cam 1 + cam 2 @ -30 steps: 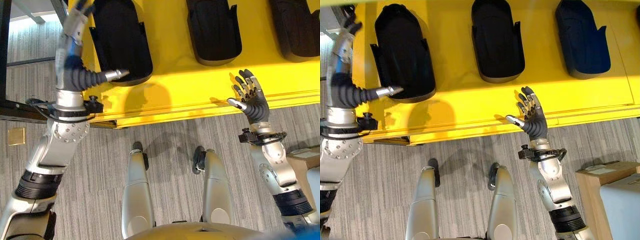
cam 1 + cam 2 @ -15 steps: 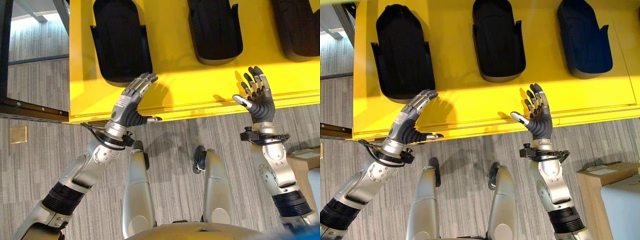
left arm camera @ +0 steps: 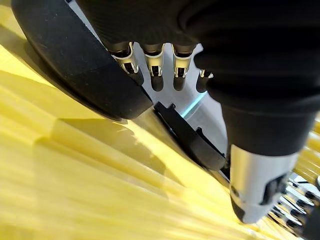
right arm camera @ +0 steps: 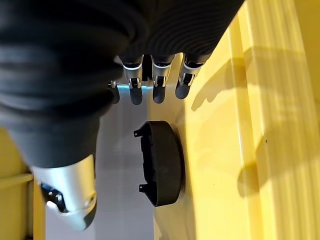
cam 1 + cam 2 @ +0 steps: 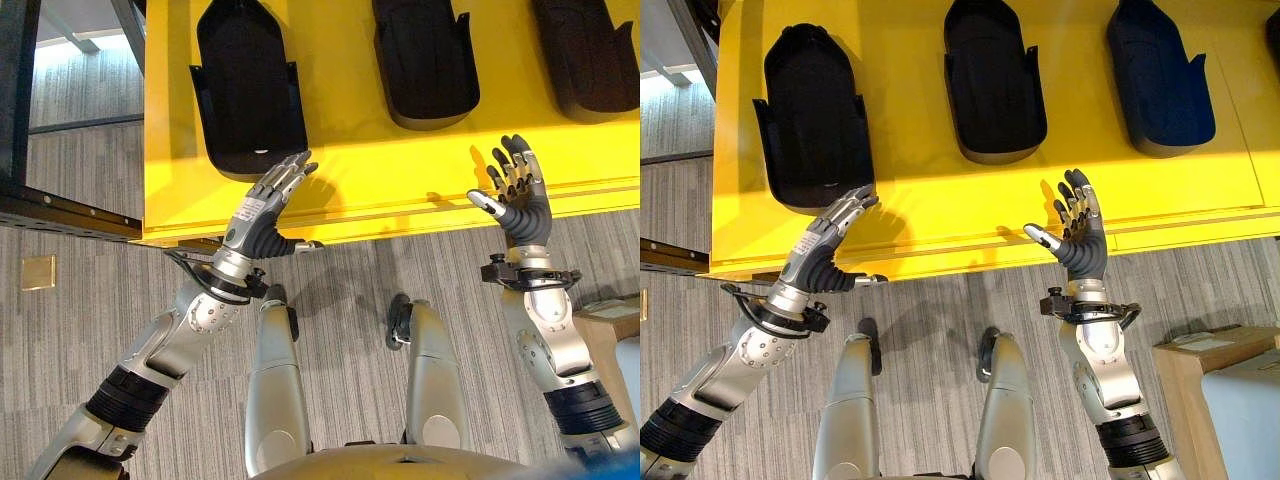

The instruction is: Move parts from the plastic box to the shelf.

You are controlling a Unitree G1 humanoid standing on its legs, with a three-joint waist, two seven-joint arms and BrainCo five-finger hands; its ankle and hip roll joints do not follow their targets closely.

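We note a bright yellow shelf (image 5: pixel 400 165) across the frame's top, black parts (image 5: pixel 248 95) on it, grey striped carpet (image 5: pixel 340 270) below.

Three black moulded parts lie in a row on the one yellow shelf (image 5: pixel 940 215): the left part (image 5: pixel 812 115), the middle part (image 5: pixel 992 80) and the right part (image 5: pixel 1160 75). Two robot hands are raised over the shelf's front edge, the left hand (image 5: pixel 822 252) and the right hand (image 5: pixel 1078 232), both with their fingers spread and holding nothing. Off on the carpet to the right stands one brown cardboard box (image 5: pixel 1195 375), and on the floor at the left lies one small tan square plate (image 5: pixel 33 271).
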